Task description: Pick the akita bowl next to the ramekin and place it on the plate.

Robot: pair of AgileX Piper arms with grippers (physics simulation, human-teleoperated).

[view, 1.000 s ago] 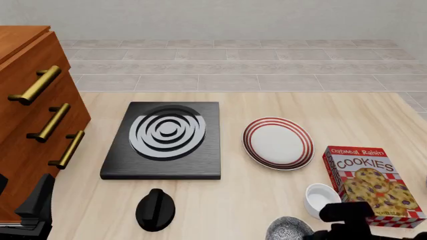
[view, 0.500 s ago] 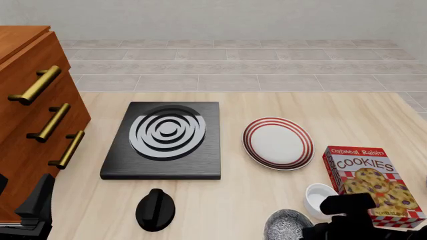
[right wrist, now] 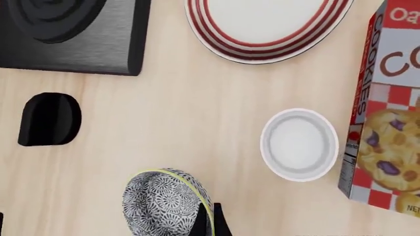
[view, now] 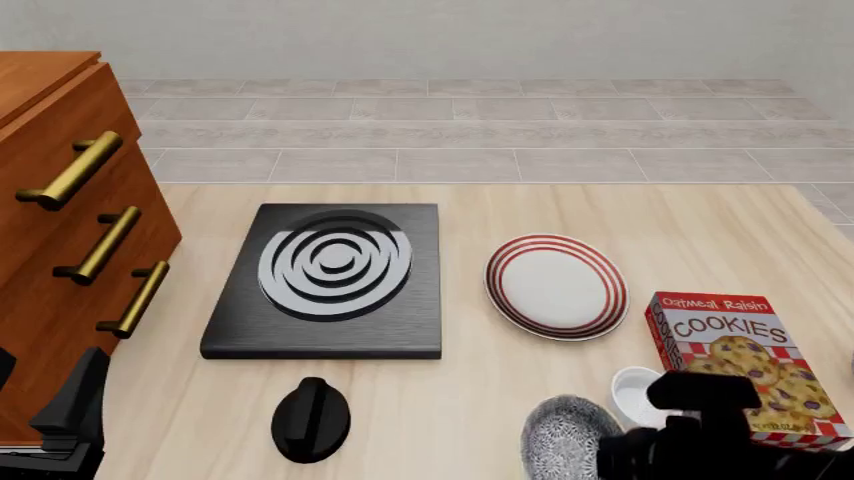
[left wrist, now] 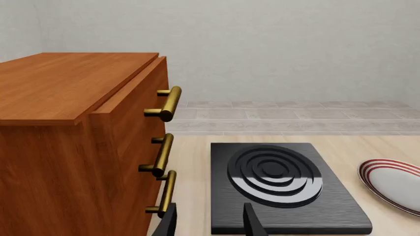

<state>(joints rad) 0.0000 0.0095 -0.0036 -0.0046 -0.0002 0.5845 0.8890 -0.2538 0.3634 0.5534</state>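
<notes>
Two grippers: left gripper [left wrist: 208, 223] idle, fingers spread, holding nothing.
Right gripper [right wrist: 208, 220]: pinching the akita bowl [view: 566, 438] rim — bowl tilted, beside the ramekin [view: 639, 394].
Advice: lift clear, carry level to the plate [view: 557, 286] — avoid the cookies box [view: 747, 367].

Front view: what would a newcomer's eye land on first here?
Probably the black stove with white rings at mid-table, and the red-ringed plate just right of it. Next, the bright cookies box at the right edge. Near the front edge, the right claw grips the speckled bowl by its rim, tilted, beside the white ramekin.
</notes>
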